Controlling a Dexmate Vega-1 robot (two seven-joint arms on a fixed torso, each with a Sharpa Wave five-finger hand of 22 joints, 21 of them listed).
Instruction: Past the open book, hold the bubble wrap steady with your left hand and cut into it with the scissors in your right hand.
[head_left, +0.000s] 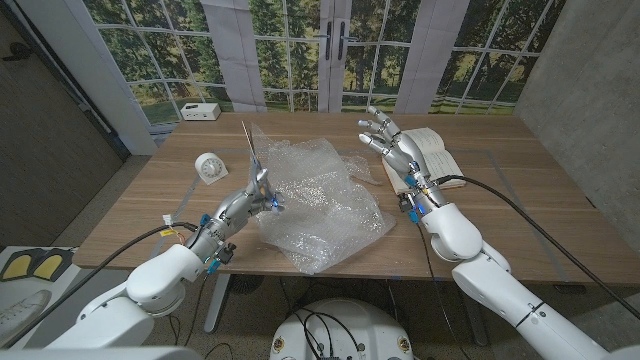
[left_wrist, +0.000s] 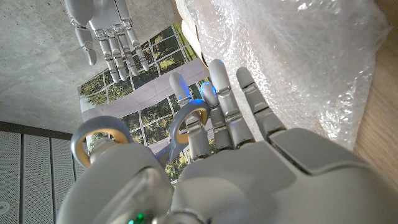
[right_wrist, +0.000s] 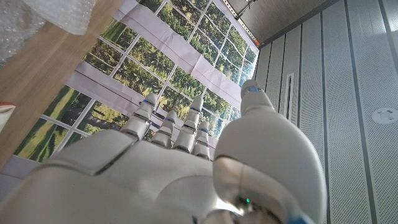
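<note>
At centre frame, crumpled bubble wrap (head_left: 320, 200) lies on the table (head_left: 520, 200). The left hand (head_left: 252, 195), touching its left edge, grips scissors (head_left: 255, 165) with blades pointing up and away. The right hand (head_left: 392, 145), fingers spread and empty, hovers over the open book (head_left: 432, 155) at upper right.

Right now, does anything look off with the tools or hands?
Yes: the scissors are in the left robot hand, blades pointing up, not in the right. The right robot hand hovers open over the open book.
</note>
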